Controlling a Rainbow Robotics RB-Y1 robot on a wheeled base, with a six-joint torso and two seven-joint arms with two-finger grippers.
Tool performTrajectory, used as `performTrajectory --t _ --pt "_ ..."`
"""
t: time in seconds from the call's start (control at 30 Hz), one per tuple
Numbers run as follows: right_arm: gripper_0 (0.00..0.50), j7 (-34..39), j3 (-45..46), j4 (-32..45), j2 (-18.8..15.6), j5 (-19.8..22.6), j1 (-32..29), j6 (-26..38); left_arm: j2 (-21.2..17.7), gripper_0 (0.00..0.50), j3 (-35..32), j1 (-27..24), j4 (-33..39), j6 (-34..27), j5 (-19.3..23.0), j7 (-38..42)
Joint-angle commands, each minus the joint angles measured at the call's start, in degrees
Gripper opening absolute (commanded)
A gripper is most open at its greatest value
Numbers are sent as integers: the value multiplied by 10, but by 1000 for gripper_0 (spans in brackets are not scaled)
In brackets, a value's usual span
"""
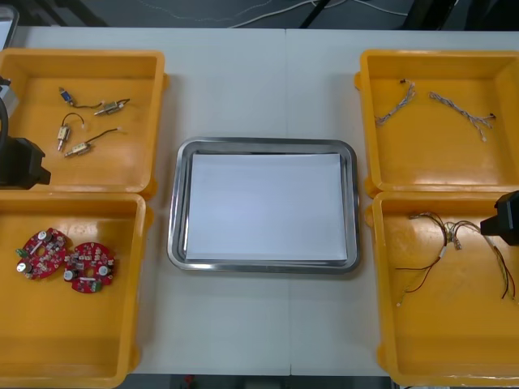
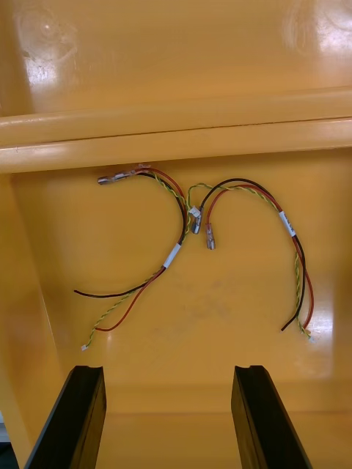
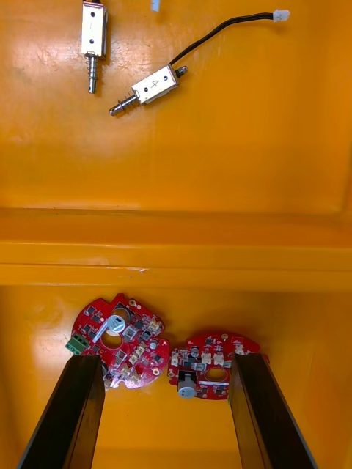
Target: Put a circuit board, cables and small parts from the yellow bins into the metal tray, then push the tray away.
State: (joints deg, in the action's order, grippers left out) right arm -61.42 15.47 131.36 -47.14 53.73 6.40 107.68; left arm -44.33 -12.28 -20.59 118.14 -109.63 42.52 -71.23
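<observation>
1. front view: the left arm is cut off at the left edge of the frame, the right arm at the right edge, and each is over the yellow bins. the metal tray, white inside, sits mid-frame on the light table.
2. right wrist view: the right gripper has its fingers spread, gripping nothing. the red and yellow cables lie beyond the tips.
3. left wrist view: the left gripper is spread too. its fingers hide the outer edges of two red circuit boards. the small metal parts lie in the next bin.
</observation>
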Motion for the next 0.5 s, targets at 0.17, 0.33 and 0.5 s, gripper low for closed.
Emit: performTrajectory --t 0.17,0.33,0.5 --pt "500 -19 20 16 6 -2 -9 -5 -8 500 -19 9 13 -4 -5 57" --pt "500 -19 20 16 6 -2 -9 -5 -8 500 -19 9 13 -4 -5 57" --pt "500 -19 20 16 6 -2 -9 -5 -8 500 -19 9 13 -4 -5 57"
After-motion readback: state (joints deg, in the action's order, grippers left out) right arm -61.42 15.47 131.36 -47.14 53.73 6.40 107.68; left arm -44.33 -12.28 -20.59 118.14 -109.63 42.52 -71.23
